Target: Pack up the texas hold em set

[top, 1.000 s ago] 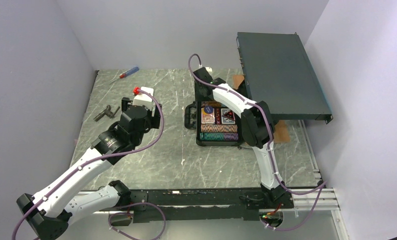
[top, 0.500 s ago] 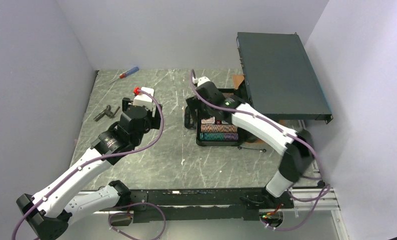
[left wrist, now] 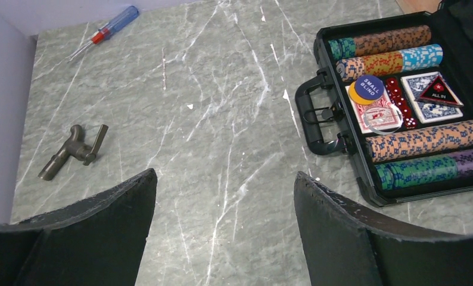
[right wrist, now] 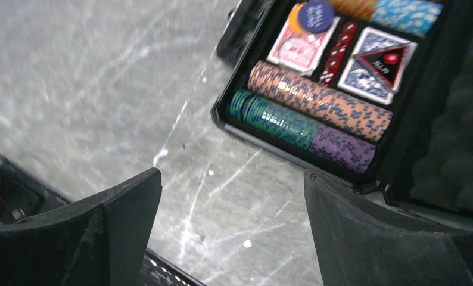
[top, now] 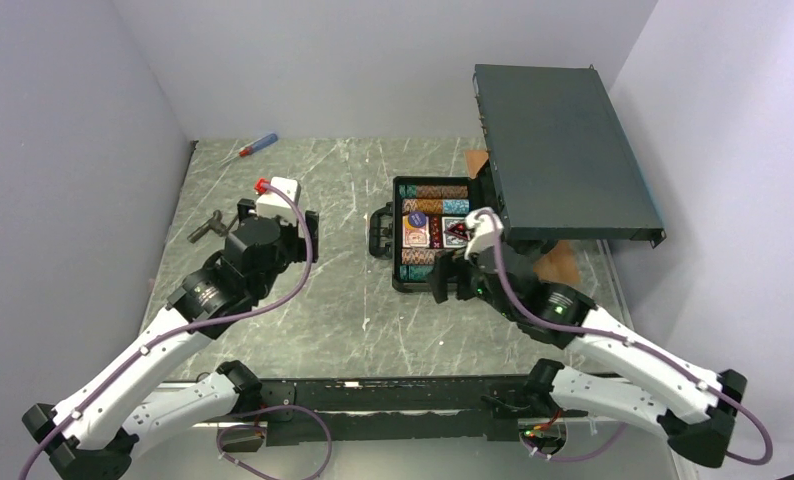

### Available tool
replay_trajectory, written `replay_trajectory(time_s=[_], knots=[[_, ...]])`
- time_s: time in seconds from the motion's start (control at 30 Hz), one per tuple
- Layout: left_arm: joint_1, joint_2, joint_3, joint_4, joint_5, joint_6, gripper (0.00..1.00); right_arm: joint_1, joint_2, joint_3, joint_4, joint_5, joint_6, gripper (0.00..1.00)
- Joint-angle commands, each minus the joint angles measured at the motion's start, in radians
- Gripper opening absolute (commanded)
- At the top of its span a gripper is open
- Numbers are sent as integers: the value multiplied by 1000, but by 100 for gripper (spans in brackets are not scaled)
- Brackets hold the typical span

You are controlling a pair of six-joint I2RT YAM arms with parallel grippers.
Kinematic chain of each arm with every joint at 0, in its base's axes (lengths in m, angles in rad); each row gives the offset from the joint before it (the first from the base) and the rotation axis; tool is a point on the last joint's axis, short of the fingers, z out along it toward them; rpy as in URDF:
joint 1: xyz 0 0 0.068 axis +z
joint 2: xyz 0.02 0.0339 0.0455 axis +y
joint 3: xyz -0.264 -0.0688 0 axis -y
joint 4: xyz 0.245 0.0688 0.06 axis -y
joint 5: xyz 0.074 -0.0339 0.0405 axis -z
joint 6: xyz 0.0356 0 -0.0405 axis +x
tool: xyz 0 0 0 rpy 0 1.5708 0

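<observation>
The texas hold em set (top: 433, 235) is a small dark case lying open mid-table, handle (left wrist: 317, 122) to the left. It holds rows of striped chips (left wrist: 422, 140), a red deck (left wrist: 380, 114), a blue deck (left wrist: 429, 104), red dice (left wrist: 399, 102) and a blue "small blind" button (left wrist: 367, 88). It also shows in the right wrist view (right wrist: 317, 104), its foam-lined lid (right wrist: 454, 149) raised at the right. My left gripper (top: 275, 222) (left wrist: 225, 174) is open and empty over bare table, left of the case. My right gripper (top: 448, 280) (right wrist: 232, 174) is open and empty at the case's near edge.
A large flat dark rack box (top: 563, 150) leans at the back right, over the case's lid. A red-and-blue screwdriver (top: 256, 146) (left wrist: 106, 31) lies at the back left. A dark metal T-shaped part (top: 211, 226) (left wrist: 73, 150) lies at the left. Brown cardboard (top: 558, 262) lies right of the case.
My right arm has pulled back from over the case's far side to its near edge, uncovering the contents. My left gripper has shifted slightly left.
</observation>
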Motion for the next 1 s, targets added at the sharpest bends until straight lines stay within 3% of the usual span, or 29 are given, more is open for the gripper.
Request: replay_trajectory(time_s=[0.0, 0.1, 0.2, 0.3, 0.47, 0.53, 0.67, 0.83, 0.97], knots=[[4, -25, 21, 9, 46, -33, 87, 0, -98, -29, 34, 232, 191, 89], [3, -40, 16, 12, 57, -37, 87, 0, -87, -15, -136, 419, 354, 88], [5, -50, 16, 7, 64, -41, 87, -2, -63, 15, -387, 572, 621, 93], [3, -60, 14, 6, 66, -44, 87, -3, -86, 7, -572, 640, 859, 93], [3, -67, 16, 5, 78, -47, 87, -28, -202, -59, -715, 719, 1088, 94], [4, -66, 16, 4, 86, -47, 87, -53, -253, -94, -630, 753, 996, 99], [4, -59, 17, 6, 100, -48, 87, -145, -302, -208, -219, 718, 581, 99], [4, -54, 18, 0, 92, -47, 87, -304, -358, -371, 239, 489, 171, 99], [3, -52, 16, 3, 82, -44, 87, -328, -321, -419, 428, 374, -21, 99]])
